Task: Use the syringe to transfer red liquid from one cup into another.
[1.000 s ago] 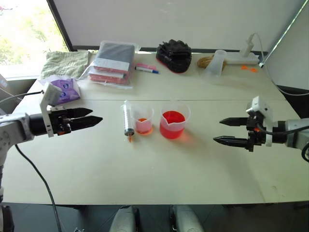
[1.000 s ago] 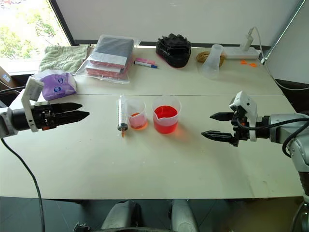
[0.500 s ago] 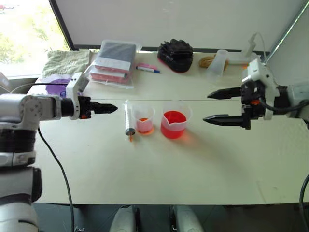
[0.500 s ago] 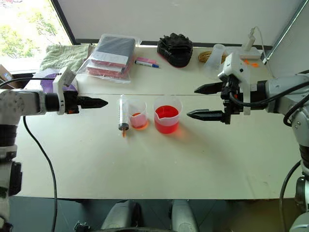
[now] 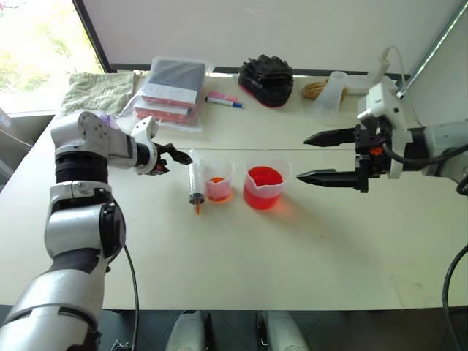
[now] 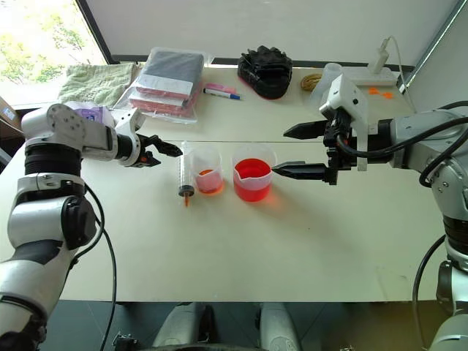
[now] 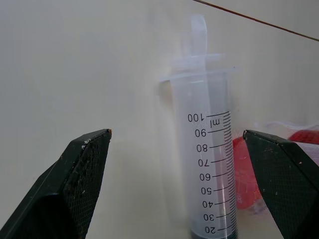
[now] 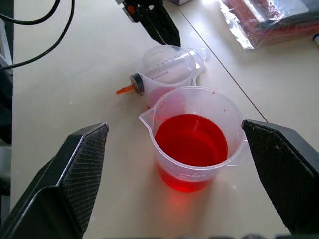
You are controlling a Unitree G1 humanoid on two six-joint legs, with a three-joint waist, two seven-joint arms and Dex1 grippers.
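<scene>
- The left gripper [image 7: 179, 174] has its two black fingers [image 7: 82, 184] spread wide apart, holding nothing.
- The syringe [image 7: 209, 164] lies flat on the pale table [image 7: 75, 64] between them, touching neither finger.
- Its scale markings read from twenty up to one hundred.
- Its white plunger end points away from the gripper.
- Red liquid [image 7: 246, 174] glows just beside the barrel.

The syringe [image 7: 209, 149] is clear smooth plastic with printed black marks. The spouted cup [image 8: 195, 139] and the smaller cup [image 8: 167, 67] are clear glossy plastic. Both claws' fingers [image 8: 75, 174] are matt black with a rough gridded face. The worktop [image 5: 256, 256] is smooth, matt cream.
</scene>
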